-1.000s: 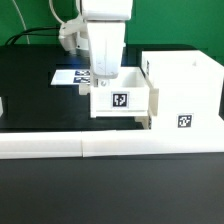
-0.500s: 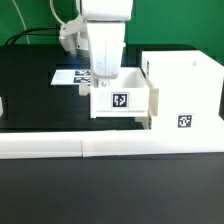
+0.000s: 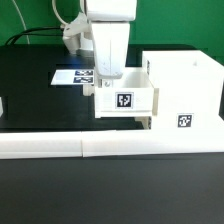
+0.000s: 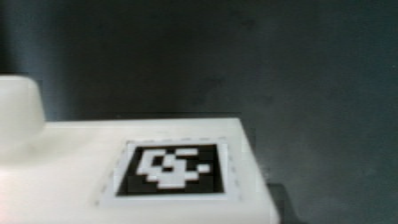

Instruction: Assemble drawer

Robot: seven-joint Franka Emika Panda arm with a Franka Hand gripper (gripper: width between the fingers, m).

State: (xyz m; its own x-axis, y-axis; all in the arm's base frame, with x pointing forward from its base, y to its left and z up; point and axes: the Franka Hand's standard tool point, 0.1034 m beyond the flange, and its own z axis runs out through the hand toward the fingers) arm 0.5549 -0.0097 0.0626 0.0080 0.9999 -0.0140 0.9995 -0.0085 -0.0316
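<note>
The white drawer box [image 3: 127, 100], with a black tag on its near side, is held just outside the open left side of the white drawer case [image 3: 185, 85]. My gripper [image 3: 104, 86] comes straight down onto the box's left end wall and is shut on it. The hand hides the fingertips in the exterior view. The wrist view shows a white panel of the box with a black tag [image 4: 178, 170] very close up, blurred, over the dark table. A rounded white shape [image 4: 15, 110] is at the panel's edge. No fingers show there.
The marker board [image 3: 68, 76] lies flat on the black table behind the gripper. A long white rail [image 3: 110, 147] runs along the table's front edge. A small white piece [image 3: 2, 105] shows at the exterior view's left edge.
The gripper and the drawer box have shifted together a little toward the exterior view's right, so the box is closer to the case.
</note>
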